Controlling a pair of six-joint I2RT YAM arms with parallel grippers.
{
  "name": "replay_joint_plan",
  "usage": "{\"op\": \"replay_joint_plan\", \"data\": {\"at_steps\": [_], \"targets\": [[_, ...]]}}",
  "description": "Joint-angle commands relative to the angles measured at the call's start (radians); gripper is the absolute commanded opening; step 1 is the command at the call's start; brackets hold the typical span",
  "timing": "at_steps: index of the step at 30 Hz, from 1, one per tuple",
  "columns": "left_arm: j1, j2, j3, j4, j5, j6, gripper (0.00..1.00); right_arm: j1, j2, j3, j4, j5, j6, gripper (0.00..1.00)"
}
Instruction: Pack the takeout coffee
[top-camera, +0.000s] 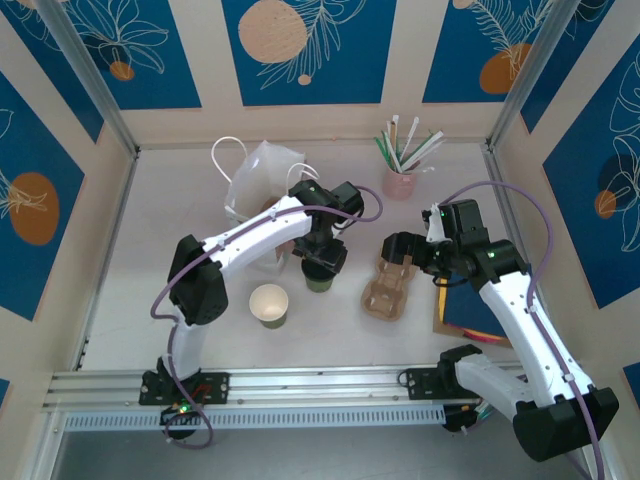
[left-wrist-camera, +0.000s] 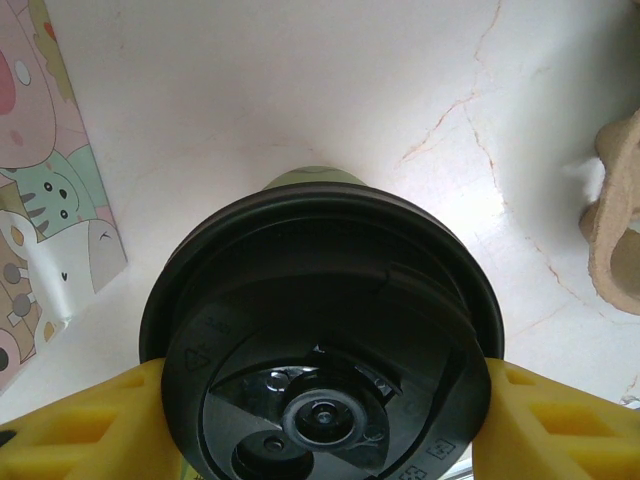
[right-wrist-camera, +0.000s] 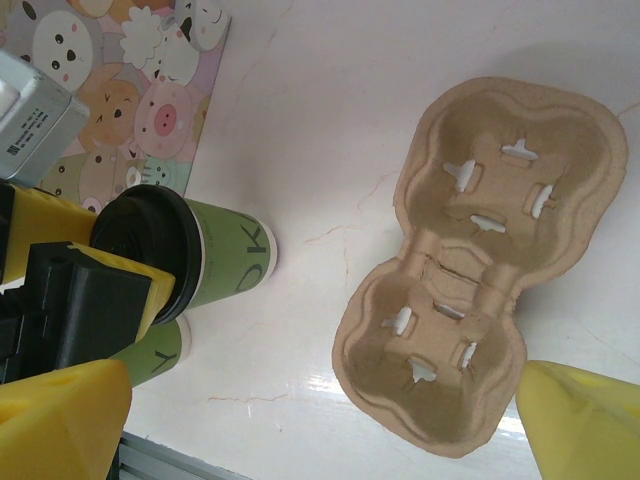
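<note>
The left gripper (left-wrist-camera: 320, 415) is gripping the takeout coffee (top-camera: 320, 281) by its black lid (left-wrist-camera: 320, 290), so the step in hand is probably a lift and carry, either into a well of the cardboard carrier (right-wrist-camera: 480, 270) or into the gift bag (top-camera: 262, 180); the pictures are not settling which. A grip on the lid alone is risking the lid popping off the cup, so the lift is best done slowly and straight up, with the cup upright and no swing on the way across. It should then go down squarely over the chosen place before the hold is let go. The cup is sitting near the middle of the table (top-camera: 180, 200), just near of the gift bag, left of the carrier and a little to the right of the open green cup (top-camera: 269, 304); whether its base is touching the table I cannot tell. The left gripper's yellow fingers (left-wrist-camera: 90, 425) are standing about half apart and pressing the lid's rim from both sides. The right gripper (right-wrist-camera: 325, 400) is hanging over the carrier with its jaws spread wide, holding nothing.
</note>
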Motion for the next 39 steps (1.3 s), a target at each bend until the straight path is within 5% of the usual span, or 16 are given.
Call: {"op": "replay_joint_plan", "data": {"at_steps": [1, 39], "targets": [[-0.009, -0.037, 0.028, -0.032, -0.012, -0.016, 0.61, 0.001, -0.023, -0.019, -0.007, -0.022, 0.009, 0.99], [-0.016, -0.233, 0.226, -0.197, -0.068, 0.035, 0.60, 0.038, 0.071, 0.071, 0.065, -0.054, 0.007, 0.99]]}}
